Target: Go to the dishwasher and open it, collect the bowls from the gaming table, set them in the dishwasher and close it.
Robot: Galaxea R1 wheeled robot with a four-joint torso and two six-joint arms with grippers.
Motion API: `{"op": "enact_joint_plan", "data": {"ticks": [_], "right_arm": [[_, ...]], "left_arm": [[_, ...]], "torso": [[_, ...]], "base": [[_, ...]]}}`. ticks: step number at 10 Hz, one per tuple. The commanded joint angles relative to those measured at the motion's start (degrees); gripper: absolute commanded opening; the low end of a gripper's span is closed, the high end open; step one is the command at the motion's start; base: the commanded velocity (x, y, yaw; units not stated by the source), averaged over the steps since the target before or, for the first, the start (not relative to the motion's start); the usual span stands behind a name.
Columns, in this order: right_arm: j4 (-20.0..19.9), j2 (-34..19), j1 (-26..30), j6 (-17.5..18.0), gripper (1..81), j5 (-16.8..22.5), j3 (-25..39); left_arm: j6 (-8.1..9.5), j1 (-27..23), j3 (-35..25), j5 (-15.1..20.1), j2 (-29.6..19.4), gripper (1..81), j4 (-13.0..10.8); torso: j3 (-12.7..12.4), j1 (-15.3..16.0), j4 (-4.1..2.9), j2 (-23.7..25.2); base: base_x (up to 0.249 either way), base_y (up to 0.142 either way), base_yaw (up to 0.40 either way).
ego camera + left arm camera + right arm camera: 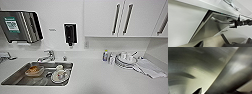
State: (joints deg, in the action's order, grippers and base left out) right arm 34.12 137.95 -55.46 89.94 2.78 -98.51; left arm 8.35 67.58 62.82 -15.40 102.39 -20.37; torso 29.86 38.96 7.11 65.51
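The dishwasher (209, 28) shows in the left wrist view as a brushed steel door tilted out from the white cabinet front, a dark gap running along its top edge. Its bar handle (220, 21) runs across the door. My right gripper (232, 24) reaches in from the side and is open at the end of that handle. In the right wrist view the handle (233, 72) crosses very close, with the steel door (193, 65) behind it. The bowls and the gaming table are out of view.
The head view looks down on a white counter (100, 80). A steel sink (15, 77) holds a dish with something brownish (34, 71) and a cup on a plate (60, 73). Stacked plates (126, 60), a small bottle (105, 55) and a cloth (150, 68) lie at the right.
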Motion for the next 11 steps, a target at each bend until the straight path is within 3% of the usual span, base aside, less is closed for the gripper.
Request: {"op": "enact_joint_plan", "data": {"ticks": [1, 4, 11], "right_arm": [[2.27, 0.16, -1.11, -1.87, 81.1, 15.15, 0.61], [2.62, 1.91, -1.03, -1.79, 81.1, 15.15, -0.27], [3.58, 7.98, -3.40, -1.88, 81.1, 15.06, -5.27]], "left_arm": [[-0.26, -3.46, -1.29, 0.72, -2.88, 81.1, -1.07], [-0.26, -3.46, -1.29, 0.72, -2.97, 81.1, -1.07], [-0.26, -3.46, -1.64, 1.06, -2.97, 81.1, -1.07]], "torso": [[0.00, 0.00, 0.00, 0.00], [-0.02, -0.02, 0.00, 0.05], [-0.06, -0.19, 0.05, 0.09]], "base": [[-0.092, 0.000, 0.000], [-0.097, 0.000, 0.000], [-0.018, 0.000, 0.000]]}}
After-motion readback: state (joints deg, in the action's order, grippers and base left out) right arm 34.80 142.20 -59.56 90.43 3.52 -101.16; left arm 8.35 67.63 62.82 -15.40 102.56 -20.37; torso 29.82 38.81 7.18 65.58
